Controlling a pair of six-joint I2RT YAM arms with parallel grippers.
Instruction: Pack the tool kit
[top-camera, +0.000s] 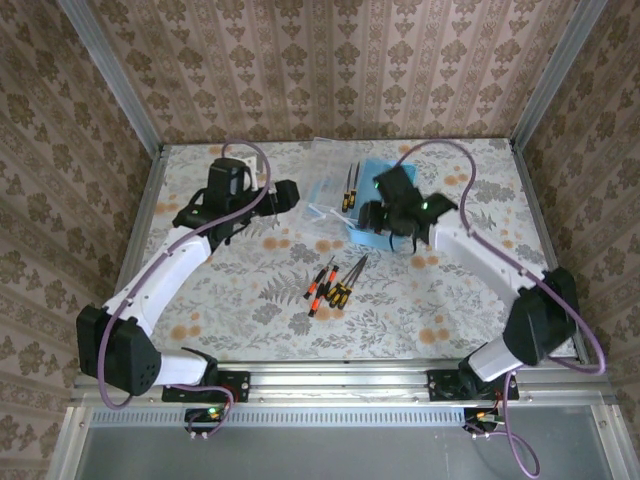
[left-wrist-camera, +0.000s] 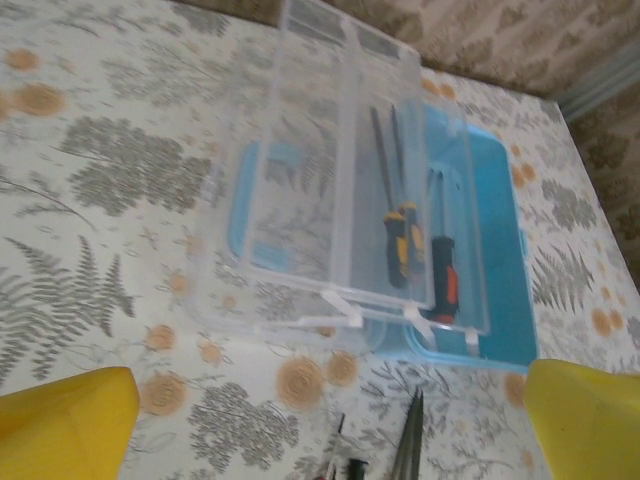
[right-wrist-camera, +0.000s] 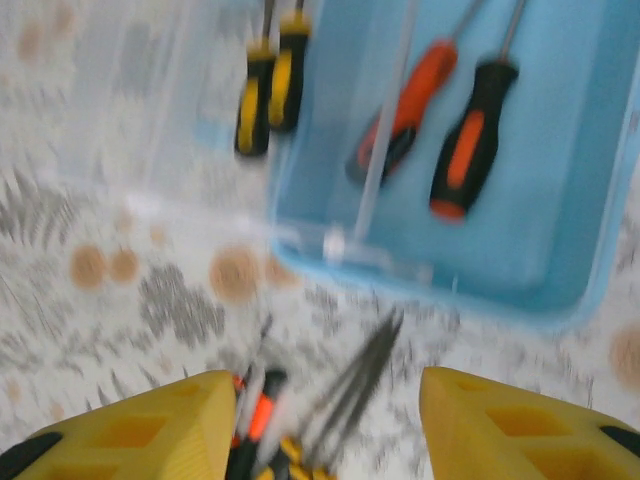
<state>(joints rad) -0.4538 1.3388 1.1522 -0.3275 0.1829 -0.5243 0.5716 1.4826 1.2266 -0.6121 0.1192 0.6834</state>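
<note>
I am holding my right tool (right-wrist-camera: 325, 388) with its fingers apart and nothing between them, hovering just over the near rim of the blue case (right-wrist-camera: 560, 180), which is sitting toward the far edge of the table (top-camera: 230, 310), a little right of its middle. 2 orange-handled screwdrivers (right-wrist-camera: 470, 140) are already lying inside the case, and 2 yellow-handled screwdrivers (right-wrist-camera: 265, 85) seem to be resting on the clear lid (left-wrist-camera: 300, 190), which is lying open on the case's left side. The loose screwdrivers (top-camera: 335, 283) that I am judging to be next are lying in a small bunch near the table's middle, on the near-edge side of the case. From my right tool they are sitting just nearward and slightly left, showing blurred between its fingers in the wrist view. Their long axes are running diagonally, handles toward the near-left corner and shafts pointing toward the far-right corner, so I am expecting to need my fingers turned across that line to close on a handle. My left tool (left-wrist-camera: 320, 400) is spread fully wide and empty, facing the lid from the left side of the table. My right tool is closer to the bunch than my left, and I am judging the right one the better placed.
</note>
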